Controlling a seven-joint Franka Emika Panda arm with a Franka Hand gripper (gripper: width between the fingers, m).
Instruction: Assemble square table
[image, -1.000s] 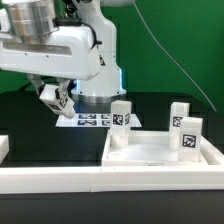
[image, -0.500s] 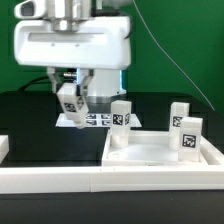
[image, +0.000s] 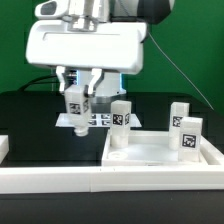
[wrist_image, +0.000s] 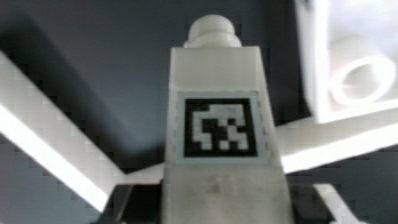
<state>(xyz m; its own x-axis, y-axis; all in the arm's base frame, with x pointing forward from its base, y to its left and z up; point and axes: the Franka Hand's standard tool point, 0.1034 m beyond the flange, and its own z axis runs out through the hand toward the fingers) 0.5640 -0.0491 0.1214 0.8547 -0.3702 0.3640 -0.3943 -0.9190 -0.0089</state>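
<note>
Gripper apparently clamping leg

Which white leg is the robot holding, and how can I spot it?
Find the big white robot arm above the black table. Between the fingers of its gripper hangs one tagged leg. The other legs stand on the white slab; this one is off the ground.
</note>
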